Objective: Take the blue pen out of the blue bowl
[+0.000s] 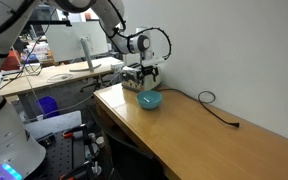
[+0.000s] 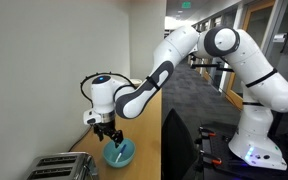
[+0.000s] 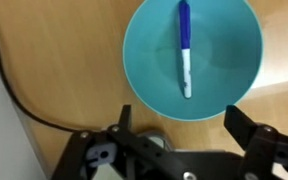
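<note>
The blue pen [image 3: 184, 50] lay flat on the floor of the blue bowl [image 3: 144, 60], straight ahead of the gripper [image 3: 180, 122] in the wrist view and just beyond the gap between its fingers. And look at that line! The pen ran lengthways away from the hand, so the 2 fingers stood to either side of it, square across the barrel. The half farther from the hand was blue, the nearer half white.

By my read it was light, stiff and slick. A thin plastic stick like that could roll or skate on the smooth teal glaze. The best hold looked to be mid-barrel, where blue met white, with the fingers low enough to pinch it without scraping the bowl. The bowl itself seemed light too, and a nudge might slide it.

The gripper hung above the bowl [image 2: 120, 153] with its jaws spread wide and nothing between them. No contact with pen or rim showed.

Under the hand sat a plain wooden table [image 1: 214, 140], hard and flat. A black cable [image 3: 14, 90] curved past the bowl off to 1 side of the hand, clear of it. In an exterior view a silver toaster [image 2: 54, 167] stood near the bowl. A pale wall [image 1: 234, 50] closed in just beyond, so room on that side looked tight.
</note>
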